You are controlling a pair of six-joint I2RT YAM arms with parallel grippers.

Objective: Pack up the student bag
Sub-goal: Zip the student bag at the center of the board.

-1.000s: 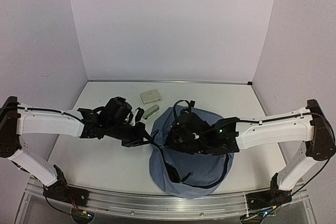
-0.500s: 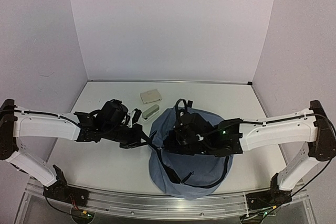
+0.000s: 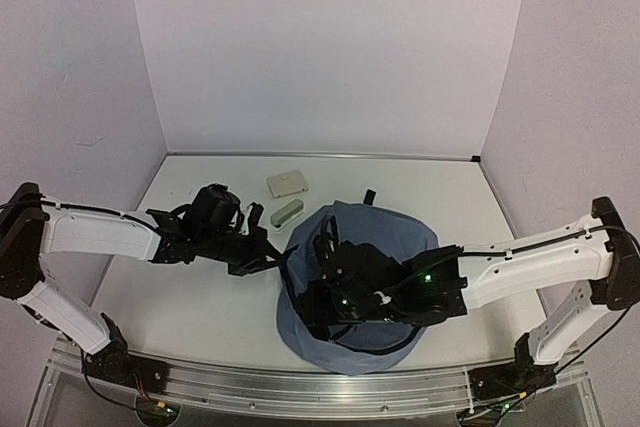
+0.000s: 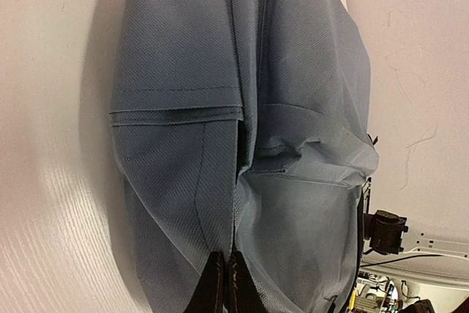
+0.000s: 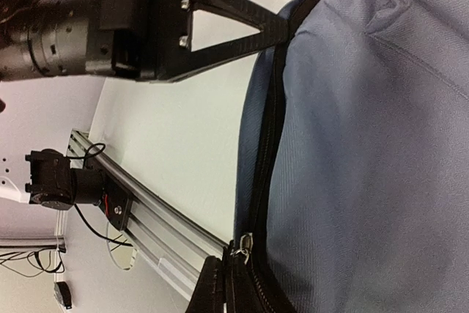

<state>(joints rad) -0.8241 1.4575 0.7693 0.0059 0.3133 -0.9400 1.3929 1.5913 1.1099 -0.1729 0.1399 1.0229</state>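
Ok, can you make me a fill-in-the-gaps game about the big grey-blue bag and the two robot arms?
1. The left gripper and the right gripper both have their jaws ____.
2. Each one pinches the soft grey-blue fabric backpack, which lies on a ____ table.
3. Beyond the backpack lie ____ small things: a flat beige square object and a pale oblong object.
Missing words: shut; white; two.
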